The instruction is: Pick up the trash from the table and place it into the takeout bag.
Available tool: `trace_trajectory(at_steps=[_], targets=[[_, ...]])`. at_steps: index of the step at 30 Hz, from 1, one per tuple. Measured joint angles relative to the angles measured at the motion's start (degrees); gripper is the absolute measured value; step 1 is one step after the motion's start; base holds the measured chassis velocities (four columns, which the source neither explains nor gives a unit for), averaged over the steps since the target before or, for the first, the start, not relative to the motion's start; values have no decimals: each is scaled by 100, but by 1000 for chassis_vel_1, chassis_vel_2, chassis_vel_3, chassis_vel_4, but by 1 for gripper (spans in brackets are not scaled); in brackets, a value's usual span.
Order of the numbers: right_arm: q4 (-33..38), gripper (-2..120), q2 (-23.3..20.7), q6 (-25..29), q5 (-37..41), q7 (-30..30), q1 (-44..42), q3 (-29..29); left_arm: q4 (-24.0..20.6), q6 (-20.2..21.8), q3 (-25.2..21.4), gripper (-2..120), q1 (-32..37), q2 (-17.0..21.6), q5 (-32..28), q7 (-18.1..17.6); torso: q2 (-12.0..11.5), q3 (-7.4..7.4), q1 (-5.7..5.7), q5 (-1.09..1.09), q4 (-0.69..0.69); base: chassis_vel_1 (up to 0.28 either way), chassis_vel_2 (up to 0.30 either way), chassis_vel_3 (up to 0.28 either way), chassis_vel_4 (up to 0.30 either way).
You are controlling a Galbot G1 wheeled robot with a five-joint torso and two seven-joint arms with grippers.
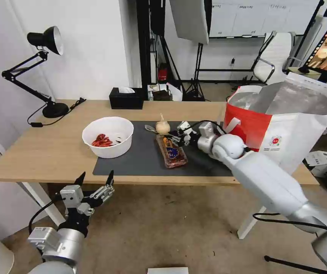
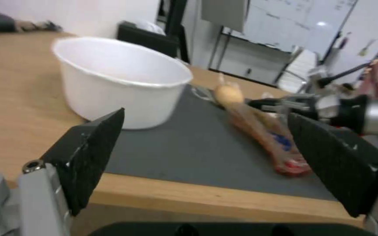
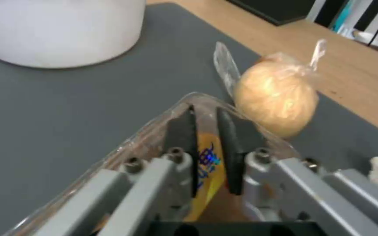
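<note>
On the grey mat (image 1: 140,160), right gripper (image 3: 206,131) pinches the clear tray's (image 1: 171,152) rim; left gripper (image 1: 95,179) hangs wide below.

Both arms are smooth silver-grey cylinders with rounded ball-like joints, and black cables loop loosely along them. The left gripper (image 1: 95,177) has a pale grey block body with small bolt heads and two wedge-shaped black fingers (image 2: 90,154) whose inner faces carry a fine woven texture. The right gripper (image 3: 206,131) has matching light grey metal finger mounts fastened with round silver screws, each ending in a thin, flat black pad.
</note>
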Motion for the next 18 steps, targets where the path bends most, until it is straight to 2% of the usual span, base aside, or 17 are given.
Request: trace_trajectory(at_steps=[1, 2, 3, 4, 5, 7, 11, 14, 16, 18], targets=[[-38, 4, 21, -29, -20, 64, 13, -12, -2, 10, 52, 100, -68, 183, -353, -49, 0, 0, 0, 0, -1, 0, 0, 0, 0], [-38, 4, 21, -29, -20, 64, 13, -12, -2, 10, 52, 100, -68, 183, -353, -49, 0, 0, 0, 0, -1, 0, 0, 0, 0], [-61, 0, 31, -47, -38, 124, 15, -13, -2, 17, 78, 100, -146, 339, -681, -94, 0, 0, 0, 0, -2, 0, 0, 0, 0], [-75, 0, 33, -68, -50, 168, 16, -13, 0, 18, 92, 100, -268, 568, -1138, -162, 0, 0, 0, 0, -3, 0, 0, 0, 0], [-75, 0, 33, -68, -50, 168, 16, -13, 0, 18, 92, 100, -268, 568, -1138, -162, 0, 0, 0, 0, -3, 0, 0, 0, 0], [-60, 0, -19, -81, -54, 202, 5, -12, 78, 30, 135, 100, -595, 992, -1895, -260, 0, 0, 0, 0, -2, 0, 0, 0, 0], [-28, 0, -71, -86, -54, 207, -15, -12, 182, 33, 232, 100, -864, 1249, -2328, -295, 0, 0, 0, 0, -3, 0, 0, 0, 0], [87, 0, -181, -118, -37, 223, -47, -21, 553, 38, 676, 100, -1472, 1540, -2962, -306, 0, 0, 0, 1, -2, 0, 0, 0, 0], [112, 0, -199, -130, -29, 225, -52, -22, 634, 41, 767, 100, -1587, 1576, -3076, -307, 0, 0, 0, 1, -3, 0, 0, 0, 0], [171, 0, -258, -167, -6, 233, -60, -27, 921, 101, 1122, 100, -2033, 1670, -3471, -305, 0, 0, 0, 1, -2, 0, 0, 0, 0]])
